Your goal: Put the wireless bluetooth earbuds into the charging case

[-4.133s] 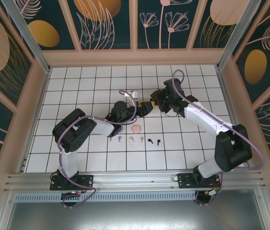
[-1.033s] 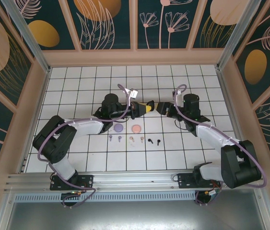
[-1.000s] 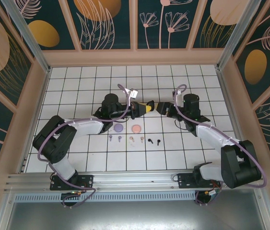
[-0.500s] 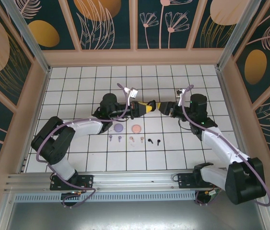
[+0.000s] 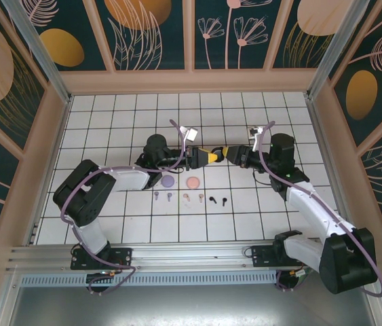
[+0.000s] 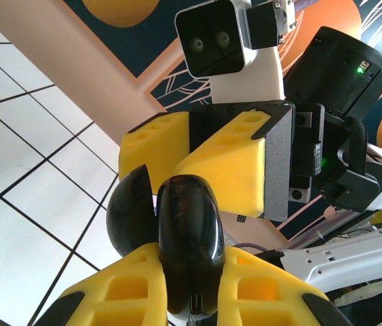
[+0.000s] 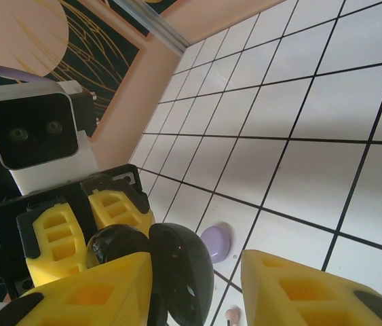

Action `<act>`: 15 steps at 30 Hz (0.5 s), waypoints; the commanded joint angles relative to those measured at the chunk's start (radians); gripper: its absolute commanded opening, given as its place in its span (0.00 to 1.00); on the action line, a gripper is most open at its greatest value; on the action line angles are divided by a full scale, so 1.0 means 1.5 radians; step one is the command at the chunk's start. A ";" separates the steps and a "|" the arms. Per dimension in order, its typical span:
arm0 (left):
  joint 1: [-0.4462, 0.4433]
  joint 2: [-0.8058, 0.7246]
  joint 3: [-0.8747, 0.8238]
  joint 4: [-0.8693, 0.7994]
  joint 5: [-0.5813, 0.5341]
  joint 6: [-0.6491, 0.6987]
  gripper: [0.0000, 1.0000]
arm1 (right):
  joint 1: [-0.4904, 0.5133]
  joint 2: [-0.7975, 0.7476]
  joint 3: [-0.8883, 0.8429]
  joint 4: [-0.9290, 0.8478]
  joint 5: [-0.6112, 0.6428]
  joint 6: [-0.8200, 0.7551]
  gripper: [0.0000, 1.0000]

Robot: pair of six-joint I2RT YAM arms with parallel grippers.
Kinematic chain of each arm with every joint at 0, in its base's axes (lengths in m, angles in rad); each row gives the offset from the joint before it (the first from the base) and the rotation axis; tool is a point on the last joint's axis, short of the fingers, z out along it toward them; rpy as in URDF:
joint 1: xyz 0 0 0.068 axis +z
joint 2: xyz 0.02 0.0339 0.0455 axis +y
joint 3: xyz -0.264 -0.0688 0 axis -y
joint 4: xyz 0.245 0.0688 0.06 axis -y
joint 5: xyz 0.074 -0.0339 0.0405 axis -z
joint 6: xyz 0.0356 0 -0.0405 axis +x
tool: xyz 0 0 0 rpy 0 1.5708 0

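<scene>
Left pincer point(image 5: 206, 155): clamped on the black case point(image 6: 185, 234), held above the surface point(image 5: 109, 115), its two halves hinged apart.
Right pincer point(image 5: 228, 154): jaws parted, straddling one half of that case, with a gap on one side.
Earbuds point(image 5: 200, 197): in a row on the tiles, just on the near side of the purple case point(image 5: 168, 181) and pink case point(image 5: 193, 183).

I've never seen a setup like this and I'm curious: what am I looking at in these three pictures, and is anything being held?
Two robot arms work over a white tiled table. One picture looks down from above; the other two come from cameras on each wrist. The left gripper is shut on an open black round charging case; the right gripper faces it, jaws open. On the table lie a purple round case, a pink round case and six tiny stemmed earbuds.
</scene>
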 commanded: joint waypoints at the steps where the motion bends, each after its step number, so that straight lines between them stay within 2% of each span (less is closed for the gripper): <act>1: 0.000 -0.003 0.015 0.034 0.008 -0.003 0.00 | -0.004 -0.020 -0.001 -0.008 -0.008 -0.012 0.38; 15: 0.000 -0.010 0.025 0.020 -0.007 0.007 0.00 | -0.004 -0.018 -0.020 -0.007 -0.028 -0.014 0.35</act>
